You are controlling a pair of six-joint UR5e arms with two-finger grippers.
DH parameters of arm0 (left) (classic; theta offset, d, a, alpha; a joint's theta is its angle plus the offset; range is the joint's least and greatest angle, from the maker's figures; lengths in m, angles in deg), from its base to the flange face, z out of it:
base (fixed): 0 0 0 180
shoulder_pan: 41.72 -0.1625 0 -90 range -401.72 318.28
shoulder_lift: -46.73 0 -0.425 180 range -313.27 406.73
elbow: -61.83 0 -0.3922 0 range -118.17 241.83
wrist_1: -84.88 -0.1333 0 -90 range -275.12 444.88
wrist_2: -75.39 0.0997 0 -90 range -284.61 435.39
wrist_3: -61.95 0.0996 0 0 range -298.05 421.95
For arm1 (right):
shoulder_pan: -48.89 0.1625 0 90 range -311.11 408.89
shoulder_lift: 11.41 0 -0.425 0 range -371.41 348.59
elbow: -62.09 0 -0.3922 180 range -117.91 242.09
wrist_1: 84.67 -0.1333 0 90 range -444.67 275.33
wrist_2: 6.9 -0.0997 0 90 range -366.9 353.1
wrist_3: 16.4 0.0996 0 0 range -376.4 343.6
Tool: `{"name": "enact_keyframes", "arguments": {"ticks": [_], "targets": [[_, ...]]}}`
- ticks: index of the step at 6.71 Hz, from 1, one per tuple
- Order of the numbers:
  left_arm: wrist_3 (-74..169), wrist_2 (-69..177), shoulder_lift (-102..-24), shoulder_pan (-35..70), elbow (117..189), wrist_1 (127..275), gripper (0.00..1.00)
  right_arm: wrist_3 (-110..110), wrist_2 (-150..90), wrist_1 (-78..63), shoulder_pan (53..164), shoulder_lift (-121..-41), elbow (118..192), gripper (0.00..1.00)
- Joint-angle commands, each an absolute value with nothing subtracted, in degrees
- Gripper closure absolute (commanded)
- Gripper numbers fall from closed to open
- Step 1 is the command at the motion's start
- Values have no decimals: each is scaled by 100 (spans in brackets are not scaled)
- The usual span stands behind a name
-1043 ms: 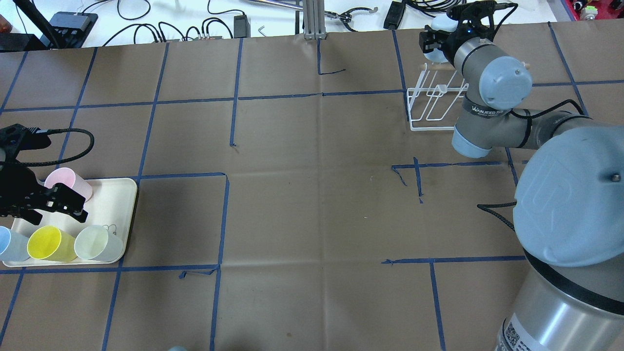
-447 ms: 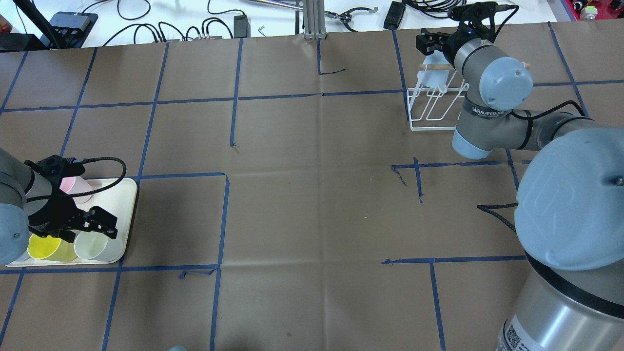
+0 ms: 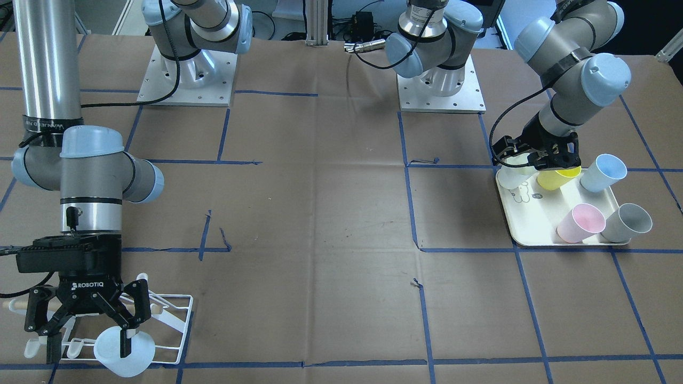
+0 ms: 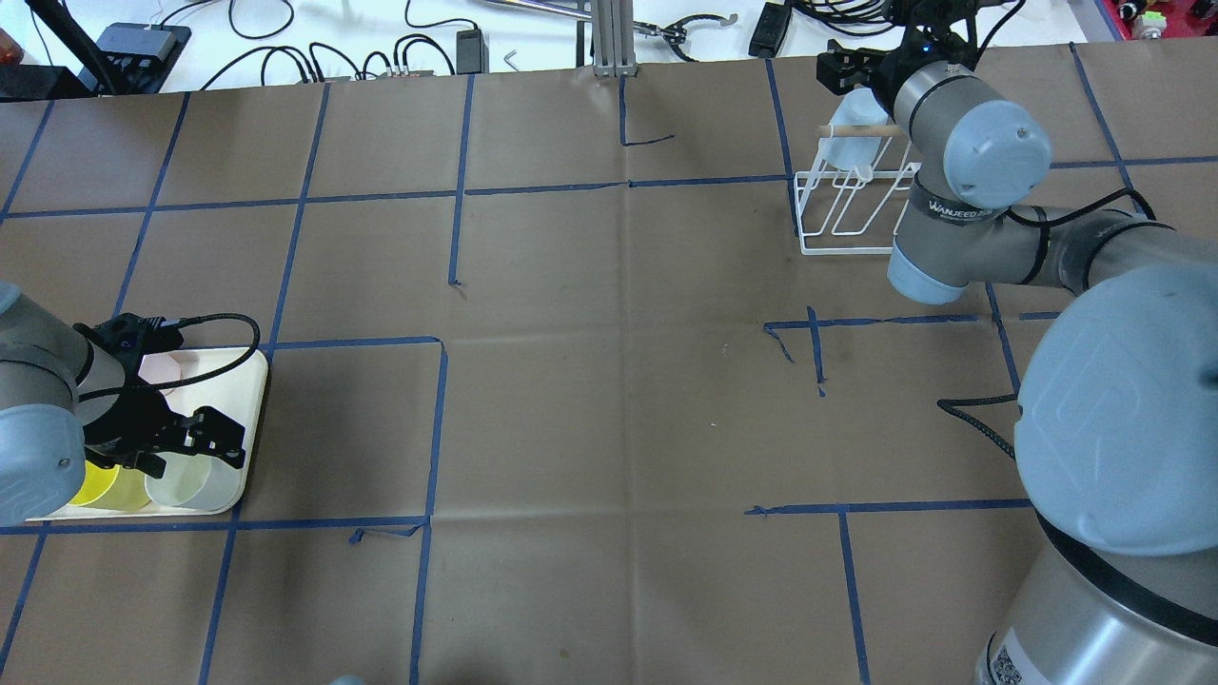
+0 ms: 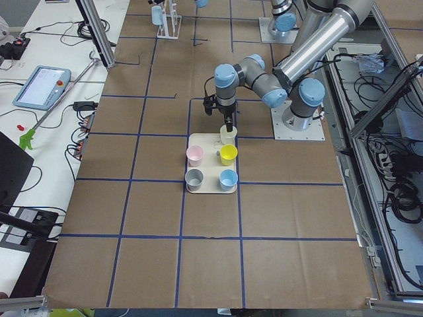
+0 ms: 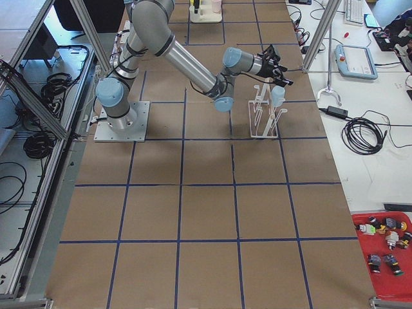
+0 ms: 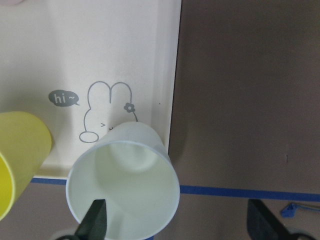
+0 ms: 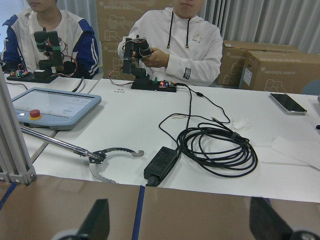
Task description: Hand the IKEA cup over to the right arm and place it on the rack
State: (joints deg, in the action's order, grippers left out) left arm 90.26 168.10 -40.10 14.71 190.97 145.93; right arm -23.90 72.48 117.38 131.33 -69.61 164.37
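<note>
My right gripper (image 3: 88, 341) is open, its fingers spread just above the white wire rack (image 3: 171, 330). A pale blue cup (image 3: 124, 353) hangs on a rack prong, free of the fingers; it also shows in the overhead view (image 4: 847, 143) under the wooden dowel (image 4: 856, 129). The right wrist view shows nothing between the fingertips (image 8: 97, 220). My left gripper (image 4: 181, 442) is open, low over the cream tray (image 4: 243, 381). In the left wrist view one finger (image 7: 95, 220) sits inside the mouth of a pale green cup (image 7: 125, 185) standing upright; the other is outside it.
The tray (image 3: 533, 229) also holds a yellow cup (image 3: 557, 178), a blue cup (image 3: 603, 173), a pink cup (image 3: 581, 223) and a grey cup (image 3: 629, 223), all upright. Cables and tools lie beyond the table's far edge (image 4: 428, 52).
My right gripper let go of the pale blue cup, which now hangs on the rack. My left gripper moved from the pink cup down to the pale green cup.
</note>
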Motion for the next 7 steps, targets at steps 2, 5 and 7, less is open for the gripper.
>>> {"name": "enact_keyframes", "arguments": {"ticks": [2, 5, 7], "targets": [[9051, 16846, -4125, 1479, 19103, 14483, 2, -2379, 7211, 10933, 13264, -7976, 16449, 0], [9069, 17031, -4142, 1470, 19085, 14483, 86, -742, 7194, 10992, 13589, -8951, 17236, 0], [9086, 17022, -4134, 1470, 19077, 14483, 100, 1250, 7168, 11036, 13747, -9681, 17913, 0]]}}
